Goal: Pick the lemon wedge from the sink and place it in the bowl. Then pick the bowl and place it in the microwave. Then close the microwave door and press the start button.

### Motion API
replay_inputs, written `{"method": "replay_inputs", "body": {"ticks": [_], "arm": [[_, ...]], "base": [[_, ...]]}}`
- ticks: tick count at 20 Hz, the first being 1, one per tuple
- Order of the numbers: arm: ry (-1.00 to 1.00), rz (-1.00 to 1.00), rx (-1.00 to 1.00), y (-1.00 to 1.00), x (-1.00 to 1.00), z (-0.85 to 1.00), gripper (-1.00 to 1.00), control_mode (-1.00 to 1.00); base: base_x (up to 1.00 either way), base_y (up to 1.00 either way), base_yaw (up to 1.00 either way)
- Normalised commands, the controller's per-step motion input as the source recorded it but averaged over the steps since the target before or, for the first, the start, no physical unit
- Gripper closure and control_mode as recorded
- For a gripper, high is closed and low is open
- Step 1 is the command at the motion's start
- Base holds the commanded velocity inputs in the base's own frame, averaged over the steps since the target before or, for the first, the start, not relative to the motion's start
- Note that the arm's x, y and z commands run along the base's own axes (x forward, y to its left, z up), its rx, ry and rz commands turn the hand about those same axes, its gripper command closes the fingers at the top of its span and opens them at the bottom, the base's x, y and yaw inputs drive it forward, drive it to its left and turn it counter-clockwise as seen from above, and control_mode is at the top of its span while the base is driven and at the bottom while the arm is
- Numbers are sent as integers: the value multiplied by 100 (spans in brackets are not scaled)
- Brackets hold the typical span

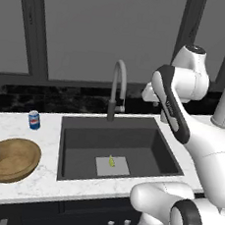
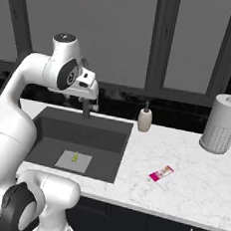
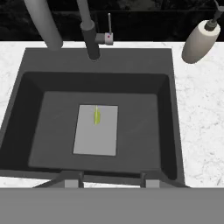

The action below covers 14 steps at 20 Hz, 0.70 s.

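Observation:
The lemon wedge lies on a pale grey square at the bottom of the dark sink. On the counter left of the sink rests the wooden bowl, with nothing in it. My gripper hangs high above the basin, near the faucet, looking forward and down at the wedge. Its fingers stand apart with nothing between them. My hand is level with the top of the faucet. The microwave and its door are out of view.
The curved grey faucet rises at the sink's back edge, close to my hand. A blue can stands behind the bowl. Right of the sink are a soap dispenser, a pink packet and a paper towel roll.

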Motion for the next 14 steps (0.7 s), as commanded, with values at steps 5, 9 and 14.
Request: {"method": "replay_inputs", "body": {"ticks": [5,9,14], "arm": [[0,0,0,1,-14,0,-100,-100],[-2,0,0,1,-59,0,-100,-100],[-1,0,0,6,-67,-2,-100,-100]], "base": [[0,0,0],[0,0,0],[0,0,0]]}}
